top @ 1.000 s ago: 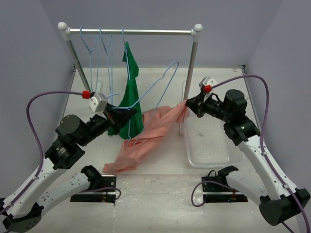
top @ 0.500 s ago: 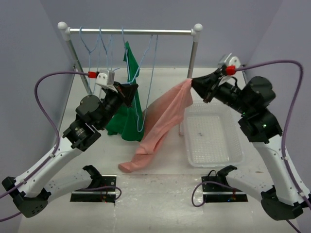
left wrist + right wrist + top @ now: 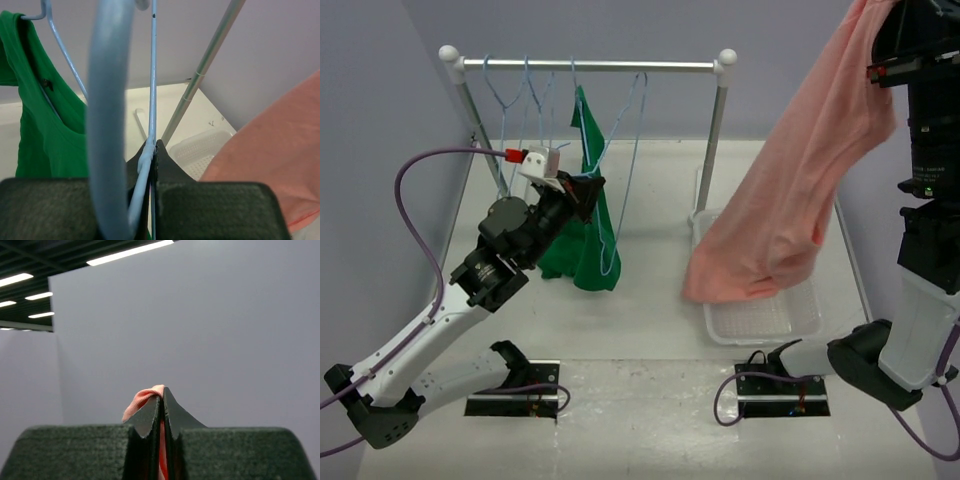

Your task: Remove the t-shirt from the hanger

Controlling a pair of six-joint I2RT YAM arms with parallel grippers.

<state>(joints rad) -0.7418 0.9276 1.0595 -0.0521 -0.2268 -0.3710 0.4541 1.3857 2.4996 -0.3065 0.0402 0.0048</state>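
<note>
End effector (image 3: 154, 144) perhaps against green shirt (image 3: 42, 140)

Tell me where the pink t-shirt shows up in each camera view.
Top external: t-shirt upper right, hem overlapping the tray.
Left wrist: t-shirt lower right corner.
Right wrist: t-shirt fold lower centre, pinched in the right gripper.
Shared landmark: tray, top and left wrist views.

Other t-shirt (image 3: 585, 235) hangs on the rail (image 3: 590, 66), left of centre. The hanger (image 3: 107, 125) is held in the left gripper, just right of it. Basket (image 3: 800, 318) on table (image 3: 650, 335) before rail's right post. The t-shirt (image 3: 800, 190) right of rail, over basket.
</note>
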